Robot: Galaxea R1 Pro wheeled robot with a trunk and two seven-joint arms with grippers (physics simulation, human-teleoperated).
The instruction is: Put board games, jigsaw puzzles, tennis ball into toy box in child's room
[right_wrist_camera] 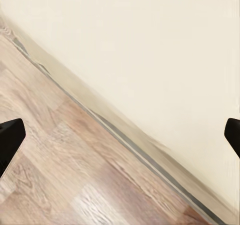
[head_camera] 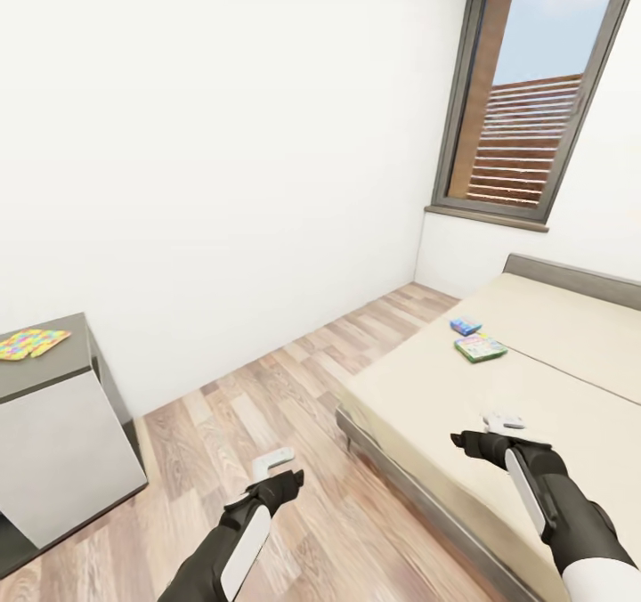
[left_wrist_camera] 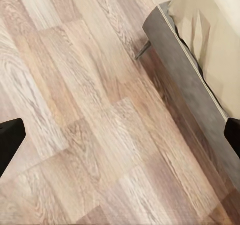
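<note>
Two board games lie on the bed [head_camera: 570, 379], well ahead of the robot toward the far side of the mattress: a smaller blue box [head_camera: 465, 326] and, just beside it, a green-white box [head_camera: 481, 347]. A jigsaw puzzle [head_camera: 31, 344] rests on the dark top of the table [head_camera: 53, 375] at the left. The left gripper [head_camera: 271, 467] hangs over the wooden floor [head_camera: 267, 388], fingers spread wide and empty. The right gripper [head_camera: 503, 422] hovers above the bed's near edge, likewise spread and holding nothing. Both arms sit low and forward, seemingly a travel posture, since the boxes look beyond reach from here.
</note>
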